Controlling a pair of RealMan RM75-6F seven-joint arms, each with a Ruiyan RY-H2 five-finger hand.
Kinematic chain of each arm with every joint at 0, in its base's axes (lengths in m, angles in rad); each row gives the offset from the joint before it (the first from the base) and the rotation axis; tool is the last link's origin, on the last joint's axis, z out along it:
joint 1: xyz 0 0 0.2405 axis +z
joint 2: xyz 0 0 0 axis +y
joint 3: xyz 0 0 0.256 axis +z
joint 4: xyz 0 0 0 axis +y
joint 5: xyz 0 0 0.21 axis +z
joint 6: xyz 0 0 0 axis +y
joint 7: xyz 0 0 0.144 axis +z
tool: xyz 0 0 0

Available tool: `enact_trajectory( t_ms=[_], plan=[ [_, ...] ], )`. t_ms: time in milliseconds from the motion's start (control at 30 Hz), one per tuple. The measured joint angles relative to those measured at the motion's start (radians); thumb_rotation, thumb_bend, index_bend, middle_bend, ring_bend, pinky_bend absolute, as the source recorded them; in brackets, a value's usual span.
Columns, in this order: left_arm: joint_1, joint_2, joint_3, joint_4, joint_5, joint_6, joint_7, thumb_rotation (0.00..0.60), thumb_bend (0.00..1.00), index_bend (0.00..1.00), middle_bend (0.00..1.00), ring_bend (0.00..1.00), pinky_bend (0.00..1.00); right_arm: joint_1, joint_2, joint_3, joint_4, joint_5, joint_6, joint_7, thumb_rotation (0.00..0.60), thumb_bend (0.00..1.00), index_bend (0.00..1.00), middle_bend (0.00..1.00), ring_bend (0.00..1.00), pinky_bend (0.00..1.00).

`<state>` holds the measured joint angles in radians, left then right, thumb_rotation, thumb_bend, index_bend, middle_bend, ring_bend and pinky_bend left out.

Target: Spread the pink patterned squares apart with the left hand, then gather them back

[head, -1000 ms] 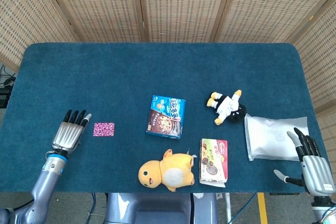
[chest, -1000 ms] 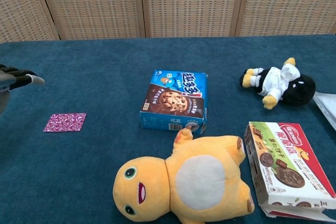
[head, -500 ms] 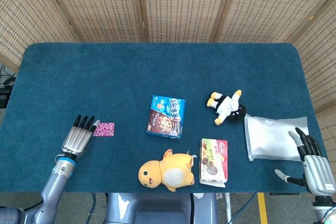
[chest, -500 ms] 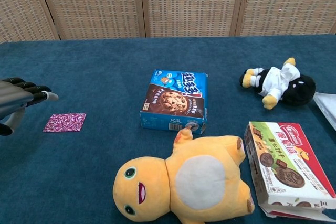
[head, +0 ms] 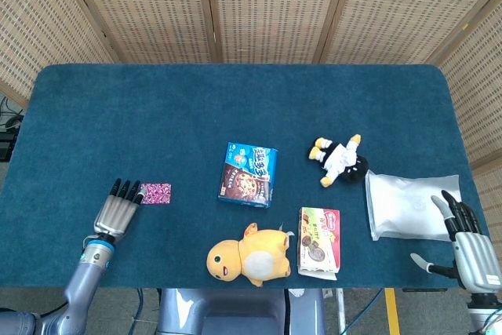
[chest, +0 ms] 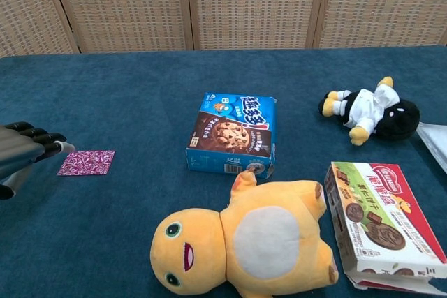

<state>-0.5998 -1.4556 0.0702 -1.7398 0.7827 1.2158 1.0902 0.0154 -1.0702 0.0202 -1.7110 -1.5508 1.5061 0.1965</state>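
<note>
The pink patterned squares (head: 155,193) (chest: 86,162) lie in one flat stack on the blue cloth at the left. My left hand (head: 118,208) (chest: 24,152) lies low beside them with straight fingers, its fingertips (head: 138,191) at the stack's left edge; whether they touch it I cannot tell. It holds nothing. My right hand (head: 464,246) hovers at the table's near right corner, fingers spread and empty, seen only in the head view.
A blue cookie box (head: 248,174) sits mid-table. A yellow plush (head: 249,256) and a pink snack box (head: 319,242) lie near the front edge. A black-and-white plush (head: 342,159) and a white bag (head: 409,205) lie to the right.
My left hand has slid toward the front edge and to the right, bringing its fingertips from beside the pink stack down to its left edge. The stack and right hand stay put.
</note>
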Motion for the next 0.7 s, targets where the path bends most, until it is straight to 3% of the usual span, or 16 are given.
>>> enact_trajectory(
  t_ms=[700],
  plan=[
    [-0.025,-0.113,-0.002,0.080,-0.052,0.010,0.051,0.600,0.95,0.00,0.00,0.00,0.00,-0.002,0.004,-0.001,0.000,-0.001,0.002,0.014,0.600,0.10,0.04,0.00,0.00,0.00]
  ],
)
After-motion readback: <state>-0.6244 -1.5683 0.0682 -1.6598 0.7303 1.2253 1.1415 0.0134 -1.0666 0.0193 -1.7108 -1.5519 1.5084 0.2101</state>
